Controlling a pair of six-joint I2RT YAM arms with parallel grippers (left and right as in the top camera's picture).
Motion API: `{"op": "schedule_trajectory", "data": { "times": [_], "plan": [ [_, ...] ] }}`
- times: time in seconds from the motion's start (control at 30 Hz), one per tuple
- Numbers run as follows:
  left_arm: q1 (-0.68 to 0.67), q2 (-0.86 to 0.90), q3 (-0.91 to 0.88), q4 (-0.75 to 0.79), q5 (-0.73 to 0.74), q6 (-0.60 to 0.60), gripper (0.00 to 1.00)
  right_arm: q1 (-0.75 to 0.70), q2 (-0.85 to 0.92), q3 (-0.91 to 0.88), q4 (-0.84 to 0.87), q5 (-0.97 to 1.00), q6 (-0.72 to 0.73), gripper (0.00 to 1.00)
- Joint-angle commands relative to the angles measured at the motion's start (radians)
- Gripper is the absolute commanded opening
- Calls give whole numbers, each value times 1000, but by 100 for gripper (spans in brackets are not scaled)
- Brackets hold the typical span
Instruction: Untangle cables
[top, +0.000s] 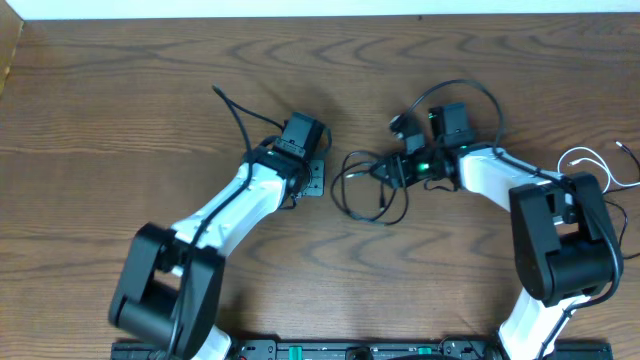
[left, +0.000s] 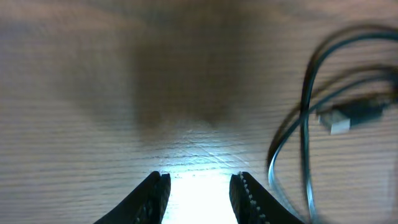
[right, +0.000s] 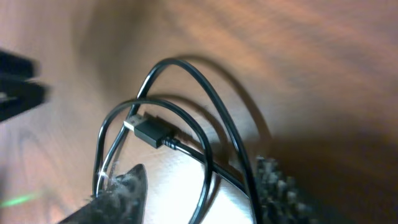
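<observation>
1. Black cable (top: 372, 172) lies in a few loose overlapping loops on the wooden table (top: 120, 90), near its middle, in the gap between the two grippers.
2. In the right wrist view, two arcs of this cable (right: 205, 155) cross each other, and a small black plug (right: 151, 132) with a metal tip lies inside them.
3. In the left wrist view, the same cable (left: 305, 118) curves along the right side, with a plug end (left: 336, 122) lying flat on the wood.
4. Right gripper (top: 400, 168) is at the right end of the loops. Its wrist view (right: 199, 193) shows the fingers set well apart, with cable strands running through the space between them. The gap is far wider than the cord, so nothing is pinched.
5. Left gripper (top: 316, 178) sits just left of the loops, low over the table. Its fingers (left: 155, 196) are parted with only bare, brightly lit wood between them, and the cable is off to their right, not touching.
6. White cable (top: 585, 158) lies well apart at the right edge of the table, beyond the right arm.
</observation>
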Motion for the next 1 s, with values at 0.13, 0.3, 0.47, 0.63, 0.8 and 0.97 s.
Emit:
{"op": "schedule_trajectory", "data": {
  "times": [0.13, 0.3, 0.47, 0.63, 0.8, 0.97],
  "plan": [
    [-1, 99, 8, 50, 167, -35, 37, 57, 44, -13, -32, 5, -3, 30],
    [-1, 125, 8, 56, 200, -35, 37, 57, 44, -13, -32, 5, -3, 22],
    [-1, 128, 8, 57, 200, -35, 37, 55, 42, -13, -31, 5, -3, 2],
    [-1, 128, 8, 56, 200, -35, 37, 40, -1, -9, 20, 5, -3, 1],
    [-1, 128, 8, 56, 200, -35, 37, -3, -134, 12, 94, 6, -3, 1],
    [-1, 128, 8, 56, 200, -35, 37, -97, -340, 14, 256, 114, 46, 1]
  ]
}}
